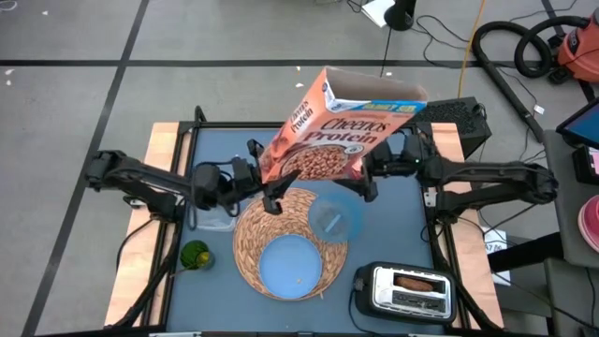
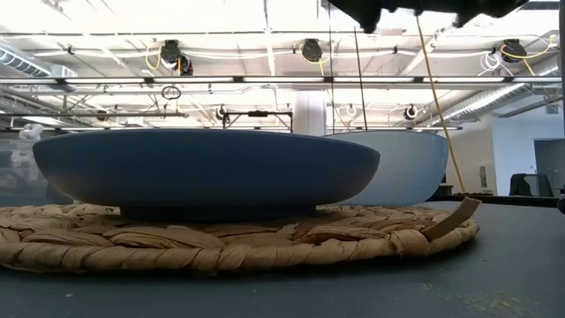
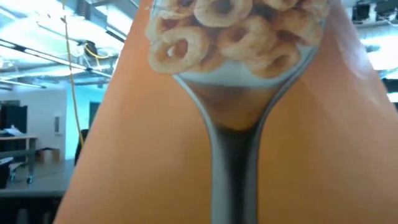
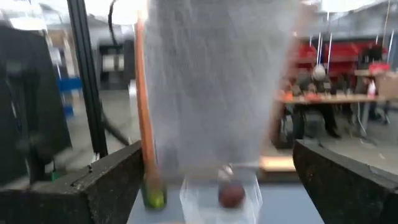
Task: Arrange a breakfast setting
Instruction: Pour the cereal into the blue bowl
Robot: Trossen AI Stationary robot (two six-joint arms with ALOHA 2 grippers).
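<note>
The raised cereal box [image 1: 332,131] blocks the space between both arms above the placemat [image 1: 251,245].

A blue plate [image 2: 207,172] sits on a round woven straw placemat [image 2: 229,243], which lies flat on the dark counter [image 2: 521,265]. Just behind the plate, to its right, stands a paler bowl [image 2: 410,168], also on the mat. Dark arm parts [image 2: 424,9] show along the upper edge.

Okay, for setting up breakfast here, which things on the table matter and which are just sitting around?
Belong to the job:
cereal box, held up by left gripper
woven placemat
blue plate
clear bowl

Just lying about:
toaster
green item
</note>
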